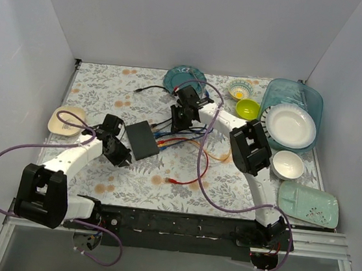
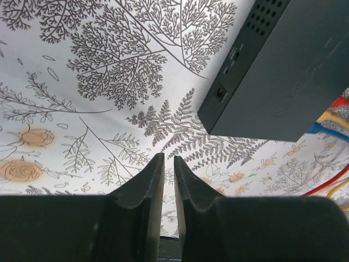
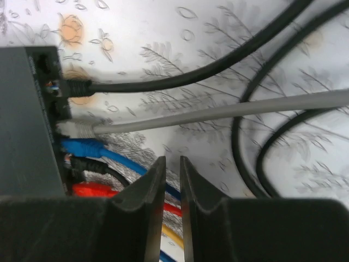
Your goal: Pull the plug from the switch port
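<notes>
The black switch box (image 1: 142, 139) lies flat mid-table. In the right wrist view its socket edge (image 3: 52, 114) holds a black plug (image 3: 73, 87), a grey plug (image 3: 73, 129), a blue plug (image 3: 82, 147), another black plug (image 3: 82, 164) and a red plug (image 3: 90, 189). My right gripper (image 3: 173, 161) is shut and empty, just right of the plugs, above the blue and red cables. My left gripper (image 2: 169, 159) is shut and empty, hovering over the cloth near the box's (image 2: 278, 71) opposite side. In the top view the left gripper (image 1: 120, 153) is left of the box and the right gripper (image 1: 179, 119) is to its right.
Loose black, grey and red cables (image 1: 200, 170) loop right of the box. A teal plate (image 1: 185, 78), small bowl (image 1: 240, 88) and green bowl (image 1: 247, 108) sit at the back. A teal rack (image 1: 309, 98) with a white plate, a white bowl (image 1: 288, 164) and a teal tray (image 1: 308, 204) are right; a beige dish (image 1: 67, 121) is left.
</notes>
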Action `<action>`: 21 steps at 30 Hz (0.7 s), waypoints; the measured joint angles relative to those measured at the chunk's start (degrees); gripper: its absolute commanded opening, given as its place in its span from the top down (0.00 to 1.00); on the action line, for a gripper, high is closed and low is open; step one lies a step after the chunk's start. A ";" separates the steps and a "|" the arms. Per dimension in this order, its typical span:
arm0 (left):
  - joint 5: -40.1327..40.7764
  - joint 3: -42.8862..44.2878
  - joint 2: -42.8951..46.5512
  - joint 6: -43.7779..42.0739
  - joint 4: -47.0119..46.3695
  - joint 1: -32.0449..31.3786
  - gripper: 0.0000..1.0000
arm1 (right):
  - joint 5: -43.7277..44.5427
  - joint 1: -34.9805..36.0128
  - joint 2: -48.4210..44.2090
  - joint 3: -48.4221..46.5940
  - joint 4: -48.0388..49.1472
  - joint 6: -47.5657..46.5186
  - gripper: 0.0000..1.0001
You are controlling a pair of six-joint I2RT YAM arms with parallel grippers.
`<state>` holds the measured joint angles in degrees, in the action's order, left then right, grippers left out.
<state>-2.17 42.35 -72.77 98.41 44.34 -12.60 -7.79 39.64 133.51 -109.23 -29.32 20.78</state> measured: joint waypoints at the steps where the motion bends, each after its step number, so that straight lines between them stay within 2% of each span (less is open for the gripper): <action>1: -0.28 -0.59 0.31 -0.04 -0.33 0.00 0.86 | -0.50 0.00 -0.63 2.29 1.05 0.22 0.77; 2: -0.70 -1.60 0.85 -0.04 -0.92 0.00 0.85 | 0.07 -0.13 -2.10 4.59 2.23 -0.20 0.81; 3: -1.11 -2.29 1.07 -0.04 -1.20 0.00 0.85 | 0.09 -0.26 -3.74 7.43 2.73 -0.35 0.82; 9: -4.37 -6.19 -2.05 -0.76 -3.74 0.00 0.84 | 0.04 0.76 -14.32 24.09 6.10 -0.92 0.83; 14: -7.58 -5.42 -5.29 -1.49 -5.73 0.00 0.79 | 0.55 5.46 -22.60 35.54 6.97 -1.42 0.83; 21: -9.18 -0.26 -11.54 -2.60 -6.08 -0.13 0.71 | -0.13 13.64 -26.95 40.22 4.61 -1.49 0.81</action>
<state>-11.35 42.09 -84.31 95.81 38.26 -12.73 -7.92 53.28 106.56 -69.01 -24.71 19.29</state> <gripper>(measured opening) 0.273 0.177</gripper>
